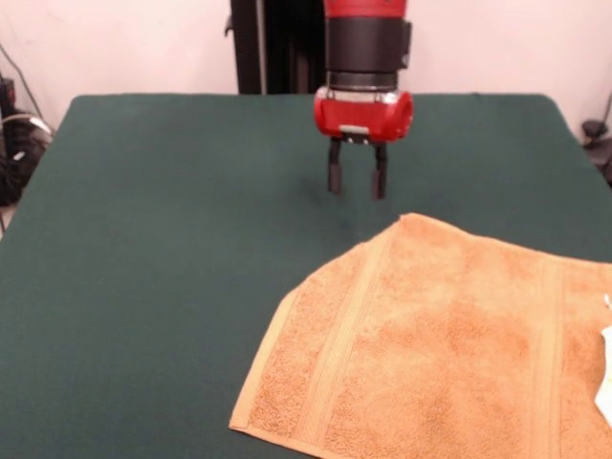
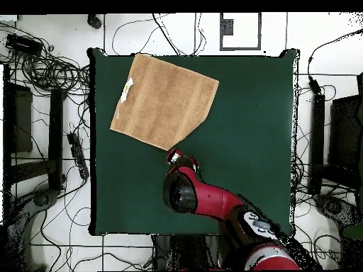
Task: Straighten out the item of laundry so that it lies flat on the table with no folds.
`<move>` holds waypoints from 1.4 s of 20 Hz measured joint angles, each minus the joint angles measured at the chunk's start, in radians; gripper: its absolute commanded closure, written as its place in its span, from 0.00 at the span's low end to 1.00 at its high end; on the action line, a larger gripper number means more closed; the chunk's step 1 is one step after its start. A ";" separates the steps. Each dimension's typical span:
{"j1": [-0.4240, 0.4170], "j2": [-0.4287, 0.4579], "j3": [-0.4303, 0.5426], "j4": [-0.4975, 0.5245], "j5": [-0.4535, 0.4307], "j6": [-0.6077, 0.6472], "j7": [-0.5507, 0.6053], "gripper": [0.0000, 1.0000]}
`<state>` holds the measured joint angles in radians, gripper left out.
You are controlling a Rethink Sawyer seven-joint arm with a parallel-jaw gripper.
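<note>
Orange-tan terry towel (image 1: 449,344) lies at the near right of the green table (image 1: 153,249), spread almost flat, skewed to the table edges; its white label (image 1: 604,382) sits at the right edge. One side seems doubled along the left border band, though I cannot tell for certain. Gripper (image 1: 357,180) hangs just beyond the towel's far corner, fingers parted, nothing between them. Judgement: light, limp, grippy pile; it should drag rather than slide. Pinch a corner or the border band, then pull outward.
</note>
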<state>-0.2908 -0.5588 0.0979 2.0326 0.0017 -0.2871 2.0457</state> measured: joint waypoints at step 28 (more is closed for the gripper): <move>0.093 -0.107 -0.099 -0.110 0.138 0.340 0.000 0.00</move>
<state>-0.1978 -0.6655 -0.0009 1.9228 0.1401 0.0531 2.0457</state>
